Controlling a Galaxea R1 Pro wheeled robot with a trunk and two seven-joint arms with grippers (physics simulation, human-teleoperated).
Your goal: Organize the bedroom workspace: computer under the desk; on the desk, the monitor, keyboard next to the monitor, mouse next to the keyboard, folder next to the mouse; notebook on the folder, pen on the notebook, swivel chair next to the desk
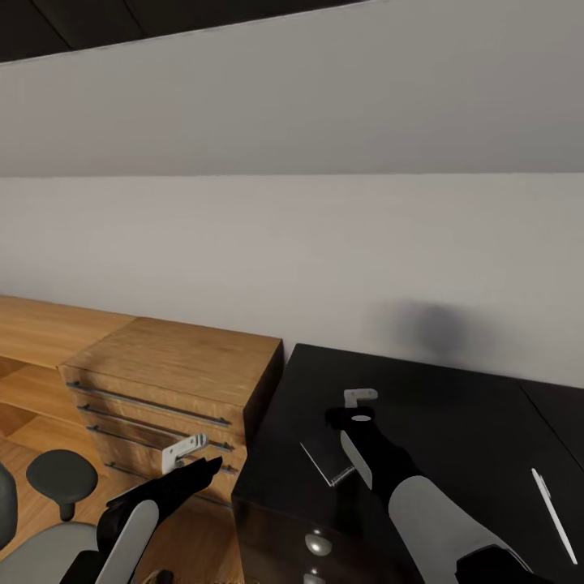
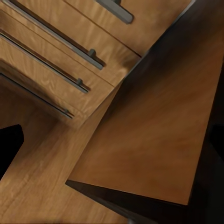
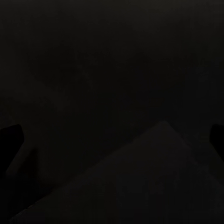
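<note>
- Right pincer point(image 1: 350, 430) over the black desk point(image 1: 454, 422), near its left end. It holds nothing; beside it on the desk top lies the notebook point(image 1: 328, 461), a thin dark grey booklet tilted on a slant with its pale edges showing.
- Right wrist view is nearly all black: a dark flat corner point(image 3: 140, 182) against the dark desk top, and dark finger tips point(image 3: 10, 140) at both sides. Too dim to read more.
- Left pincer point(image 1: 199, 456) hangs off the desk's left end, in front of the wooden chest point(image 1: 174, 365). Two black fingers are visible, wide apart. Nothing visible in it.
- Left wrist view: chest drawers with bar handles point(image 2: 70, 51), wood floor point(image 2: 42, 186) and a brown panel with a dark edge point(image 2: 154, 144); one black finger tip point(image 2: 9, 144) at each side edge.
- Pen point(image 1: 553, 514), slim and white, lies flat on the desk top toward the right, well apart from the notebook.
- Desk front below the right arm shows round knobs point(image 1: 318, 545).
- Swivel chair point(image 1: 57, 495) at lower left, on the floor beside the chest: grey seat and a dark armrest pad.
- Plain pale wall point(image 1: 324, 243) behind the desk and chest.
</note>
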